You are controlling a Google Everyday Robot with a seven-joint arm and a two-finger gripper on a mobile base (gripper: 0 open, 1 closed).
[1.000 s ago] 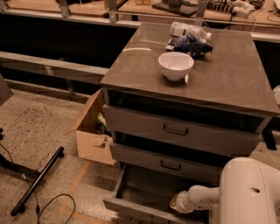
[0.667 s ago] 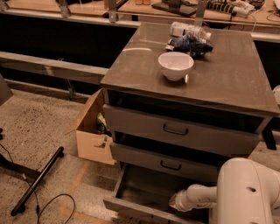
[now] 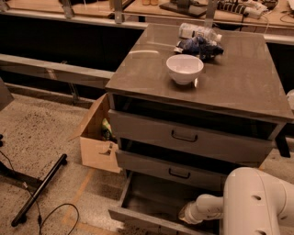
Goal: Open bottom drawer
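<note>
The arm (image 3: 216, 205) reaches left, gripper (image 3: 188, 214) held low.

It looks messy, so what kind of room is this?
Probably a workshop or lab: grey drawer cabinet, workbench behind, cardboard box. The end effector is in the open bottom drawer.

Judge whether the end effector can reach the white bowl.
Probably not directly: the end effector is low in the open bottom drawer; the middle drawer and top drawer stand between it and the bowl.
</note>
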